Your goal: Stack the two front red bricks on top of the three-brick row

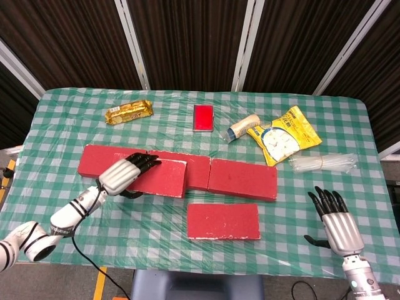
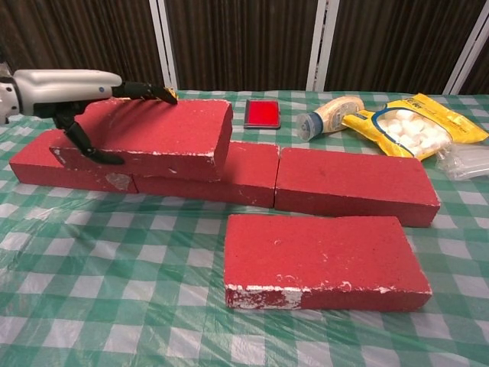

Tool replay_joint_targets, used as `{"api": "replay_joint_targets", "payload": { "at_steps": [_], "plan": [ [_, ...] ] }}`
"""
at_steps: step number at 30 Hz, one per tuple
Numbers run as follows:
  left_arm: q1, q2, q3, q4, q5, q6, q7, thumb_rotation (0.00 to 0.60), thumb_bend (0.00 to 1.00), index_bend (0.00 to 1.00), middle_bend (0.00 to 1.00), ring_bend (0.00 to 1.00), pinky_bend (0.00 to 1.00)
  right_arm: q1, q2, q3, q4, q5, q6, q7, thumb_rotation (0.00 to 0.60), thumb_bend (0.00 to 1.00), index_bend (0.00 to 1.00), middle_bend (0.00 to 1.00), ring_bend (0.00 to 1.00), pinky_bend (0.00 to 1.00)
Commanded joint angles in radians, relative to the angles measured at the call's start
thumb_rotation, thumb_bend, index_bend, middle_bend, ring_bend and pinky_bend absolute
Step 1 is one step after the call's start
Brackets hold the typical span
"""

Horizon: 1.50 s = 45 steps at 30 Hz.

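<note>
Brick [image 2: 153, 130] in left hand [image 1: 122, 174], lifted.

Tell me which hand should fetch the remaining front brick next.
Probably right. The right hand is empty beside the front brick, while the left hand grips the lifted brick over the row.

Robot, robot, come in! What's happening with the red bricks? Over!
Left hand grips one red brick over the three-brick row. Right hand open, holds nothing. Second front red brick waits on the table, nothing blocking.
</note>
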Motion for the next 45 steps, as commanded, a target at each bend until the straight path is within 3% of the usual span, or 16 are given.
{"api": "replay_joint_targets", "payload": {
  "at_steps": [1, 11, 22, 37, 45],
  "plan": [
    [-0.078, -0.074, 0.004, 0.141, 0.060, -0.026, -0.092, 0.600, 0.38, 0.08, 0.56, 0.75, 0.75, -0.004, -0.007, 0.009, 0.000, 0.016, 0.006, -0.011, 0.528, 0.16, 0.00, 0.00, 0.00, 0.00],
    [-0.158, -0.173, 0.077, 0.394, 0.130, -0.024, -0.232, 0.600, 0.38, 0.09, 0.56, 0.75, 0.75, -0.011, -0.013, 0.026, 0.003, 0.053, 0.017, -0.026, 0.528, 0.16, 0.00, 0.00, 0.00, 0.00],
    [-0.210, -0.192, 0.112, 0.480, 0.104, -0.065, -0.366, 0.600, 0.39, 0.09, 0.55, 0.74, 0.73, 0.000, -0.027, 0.030, 0.009, 0.072, -0.005, -0.055, 0.528, 0.16, 0.00, 0.00, 0.00, 0.00],
    [-0.214, -0.162, 0.149, 0.462, 0.061, -0.105, -0.381, 0.600, 0.38, 0.09, 0.53, 0.72, 0.69, 0.008, -0.032, 0.032, 0.010, 0.085, -0.015, -0.064, 0.528, 0.16, 0.00, 0.00, 0.00, 0.00],
    [-0.216, -0.153, 0.163, 0.445, 0.044, -0.127, -0.390, 0.600, 0.38, 0.09, 0.48, 0.61, 0.52, 0.011, -0.037, 0.029, 0.009, 0.088, -0.021, -0.074, 0.528, 0.16, 0.00, 0.00, 0.00, 0.00]
  ]
}}
